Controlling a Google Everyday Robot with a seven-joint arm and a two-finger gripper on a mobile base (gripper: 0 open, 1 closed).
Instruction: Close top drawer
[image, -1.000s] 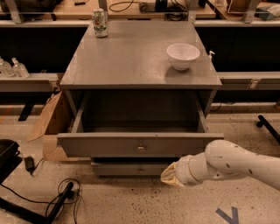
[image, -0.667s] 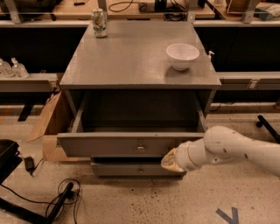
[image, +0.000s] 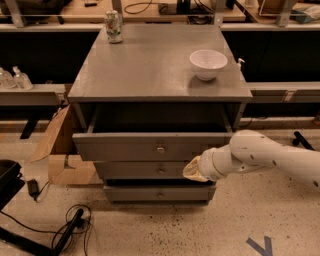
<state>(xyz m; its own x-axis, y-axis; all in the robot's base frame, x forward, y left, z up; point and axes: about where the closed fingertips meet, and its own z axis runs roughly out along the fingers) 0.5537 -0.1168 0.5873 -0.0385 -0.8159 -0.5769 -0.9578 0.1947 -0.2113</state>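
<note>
The top drawer (image: 125, 148) is a wide grey front with a small metal knob (image: 160, 148). It stands partly open, its front a short way out from the grey cabinet (image: 150, 75), with the dark inside showing behind it. My gripper (image: 193, 169), at the end of a white arm (image: 265, 159) coming in from the right, is against the lower right part of the drawer's front. It overlaps the narrower drawer below (image: 140, 170).
A white bowl (image: 208, 63) and a can (image: 113, 26) stand on the cabinet top. A third drawer (image: 160, 193) is lowest. A cardboard box (image: 57, 150) leans at the cabinet's left. Cables (image: 70, 227) lie on the floor at front left. Low shelves run behind.
The top drawer has slid inward and sticks out less than before. My arm and gripper have moved up and forward toward the cabinet with it.
</note>
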